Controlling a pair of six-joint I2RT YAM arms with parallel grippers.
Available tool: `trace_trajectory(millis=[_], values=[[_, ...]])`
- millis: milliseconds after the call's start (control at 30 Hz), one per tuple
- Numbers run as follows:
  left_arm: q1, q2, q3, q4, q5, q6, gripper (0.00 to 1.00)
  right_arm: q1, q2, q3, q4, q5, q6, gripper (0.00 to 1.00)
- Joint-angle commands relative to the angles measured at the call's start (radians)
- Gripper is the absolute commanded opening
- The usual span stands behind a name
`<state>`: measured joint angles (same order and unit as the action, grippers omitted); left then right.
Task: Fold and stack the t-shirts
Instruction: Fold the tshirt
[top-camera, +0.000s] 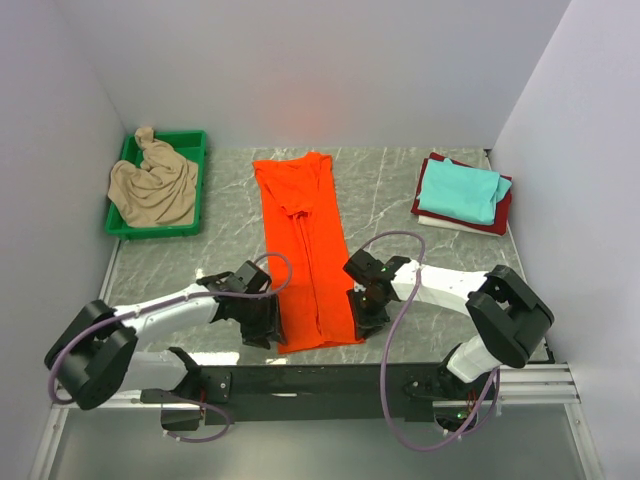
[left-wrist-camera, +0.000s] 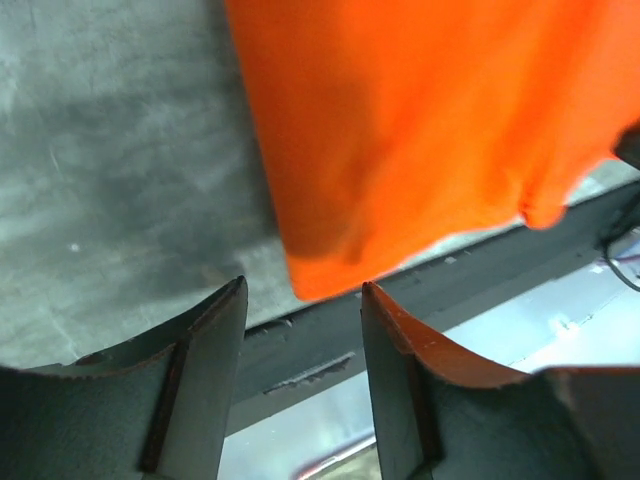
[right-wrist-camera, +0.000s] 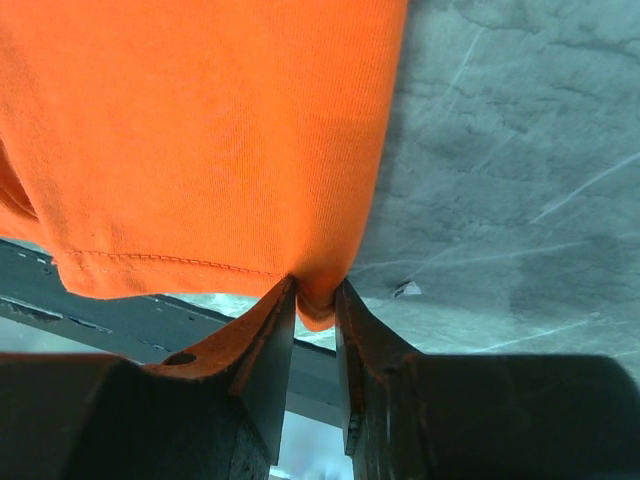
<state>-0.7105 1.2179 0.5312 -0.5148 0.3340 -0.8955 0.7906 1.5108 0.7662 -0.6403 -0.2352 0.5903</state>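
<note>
1. From the overhead camera, the orange shirt (top-camera: 305, 250) is being shown folded into a long narrow strip, lying down the middle of the table (top-camera: 400, 215) with its hem at the near edge. The left gripper (top-camera: 268, 325) is being held just beside the hem's left corner, and the right gripper (top-camera: 365, 315) at its right corner. A beige shirt (top-camera: 155, 185) is lying crumpled in the green tray (top-camera: 192, 136) at the far left. At the far right, a teal shirt (top-camera: 458, 192) is being carried on a dark red shirt (top-camera: 436, 160) (the edge of a white shirt (top-camera: 443, 225) is showing underneath).
2. From the left wrist camera, the fingers (left-wrist-camera: 215, 340) are being held well apart with nothing between them. The orange corner is lying just ahead of the gap.
3. From the right wrist camera, the fingers (right-wrist-camera: 270, 330) are being held nearly together, and the hem's corner is being pinched between their tips.
</note>
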Motion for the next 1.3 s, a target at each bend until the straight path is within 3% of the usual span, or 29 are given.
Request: trace_trajectory(millis=[0, 233, 433, 600, 733, 933, 1267], values=[[-0.007, 0.048, -0.011, 0.052, 0.016, 0.01, 0.54, 0.018, 0.025, -0.013, 0.037, -0.001, 0.006, 0.3], [-0.01, 0.066, -0.007, 0.061, 0.005, 0.018, 0.47, 0.021, 0.026, -0.016, 0.042, -0.001, 0.013, 0.3], [-0.014, 0.087, -0.022, 0.076, 0.008, 0.01, 0.35, 0.024, 0.043, 0.004, 0.041, -0.004, 0.008, 0.3], [-0.018, 0.12, -0.019, 0.081, 0.002, 0.02, 0.19, 0.024, 0.045, 0.007, 0.03, -0.009, 0.005, 0.27], [-0.021, 0.123, -0.011, 0.076, -0.01, 0.023, 0.01, 0.025, 0.043, 0.012, 0.021, -0.013, 0.003, 0.12], [-0.021, 0.095, 0.016, 0.055, -0.046, 0.024, 0.0, 0.027, 0.04, 0.034, 0.01, -0.03, -0.001, 0.0], [-0.021, 0.002, 0.096, -0.033, -0.133, 0.024, 0.0, 0.027, -0.035, 0.105, -0.088, 0.007, 0.017, 0.0]])
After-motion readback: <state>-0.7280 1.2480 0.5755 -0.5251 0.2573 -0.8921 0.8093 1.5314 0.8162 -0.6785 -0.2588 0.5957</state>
